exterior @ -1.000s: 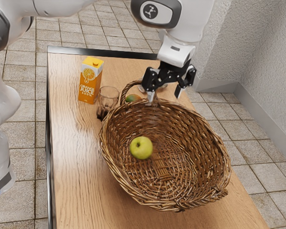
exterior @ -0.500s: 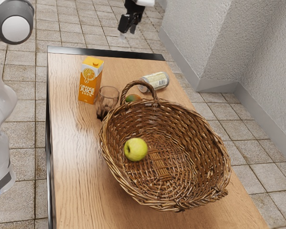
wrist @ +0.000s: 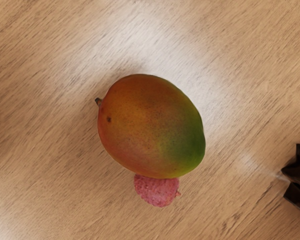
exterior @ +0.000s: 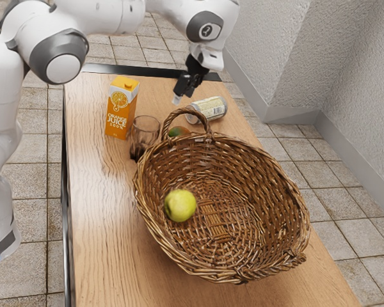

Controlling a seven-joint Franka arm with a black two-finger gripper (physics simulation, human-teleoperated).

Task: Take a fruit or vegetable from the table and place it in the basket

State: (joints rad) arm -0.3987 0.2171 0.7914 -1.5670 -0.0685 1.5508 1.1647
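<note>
End effector: the black end effector (exterior: 180, 95) hangs over the far end of the table (exterior: 99, 211), near the tin; from where I stand I can't tell whether it is spread or pressed together.
Arm: the white arm (exterior: 105, 16) reaches in from the exterior view's left, with its hand angled down.
Apple: one yellow-green apple (exterior: 180, 205) is inside the wicker basket (exterior: 269, 176), toward the exterior view's left, well apart from the end effector.
Mango: a mango (wrist: 150, 125) lies on the table outside the basket, just beyond the looped handle (exterior: 187, 111); in the wrist view it shows whole, orange-red running to green, with a short stem at one end.
Lychee: a small pink, bumpy fruit, a lychee by the look of it (wrist: 157, 191), sits right up against the mango, partly covered by it in the wrist view.
Glass: a brownish see-through glass (exterior: 144, 133) stands between the juice carton and the basket.
Juice carton: the orange and white juice carton (exterior: 120, 109) stands upright beside the glass.
Tin: a tin with a pale label (exterior: 208, 109) lies on its side behind the basket handle.
Dark shape: something dark and angular (wrist: 299, 175) is cut off by the wrist view's edge, and I can't make out what it is.
</note>
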